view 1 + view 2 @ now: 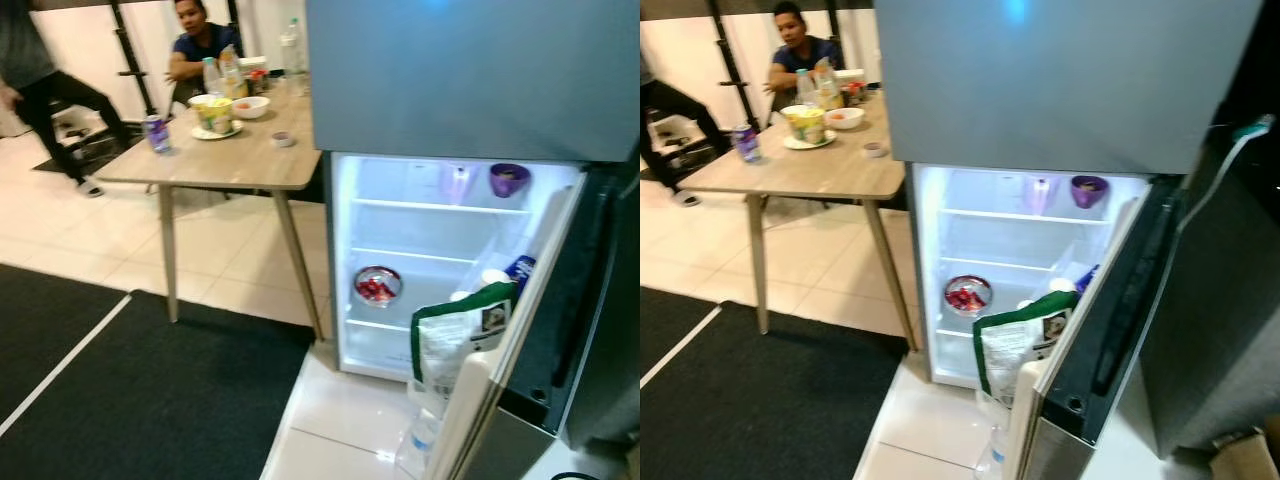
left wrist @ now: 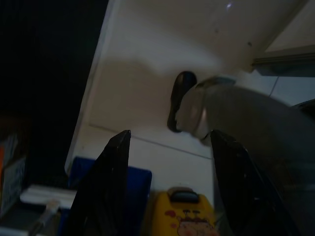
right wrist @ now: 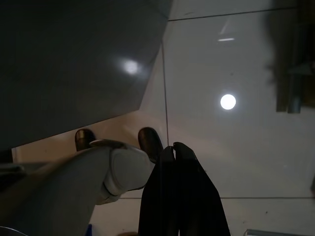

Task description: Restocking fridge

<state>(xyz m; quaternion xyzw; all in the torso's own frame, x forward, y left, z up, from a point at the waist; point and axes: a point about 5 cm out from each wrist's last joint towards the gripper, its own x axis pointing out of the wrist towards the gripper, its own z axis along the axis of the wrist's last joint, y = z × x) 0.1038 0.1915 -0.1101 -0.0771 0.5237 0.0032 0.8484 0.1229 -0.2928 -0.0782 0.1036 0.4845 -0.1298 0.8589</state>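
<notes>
The fridge (image 1: 470, 80) stands with its lower door (image 1: 500, 380) swung open and the inside lit. On a middle shelf sits a metal bowl of red food (image 1: 377, 286). A purple cup (image 1: 509, 179) stands on the top shelf. The door shelf holds a green-and-white bag (image 1: 455, 335), a blue can (image 1: 519, 268) and a clear bottle (image 1: 420, 440) low down. My left gripper (image 2: 170, 135) hangs open over the pale floor, above a yellow item (image 2: 183, 216) and a blue one (image 2: 133, 187). My right gripper (image 3: 173, 146) hangs shut and holds nothing.
A wooden table (image 1: 240, 160) left of the fridge carries a purple can (image 1: 156, 133), a bowl of yellow food (image 1: 214, 113), a white bowl (image 1: 250, 106) and bottles (image 1: 212, 75). One person sits behind it (image 1: 200, 40); another walks at far left (image 1: 40, 90). A black mat (image 1: 150, 390) covers the floor.
</notes>
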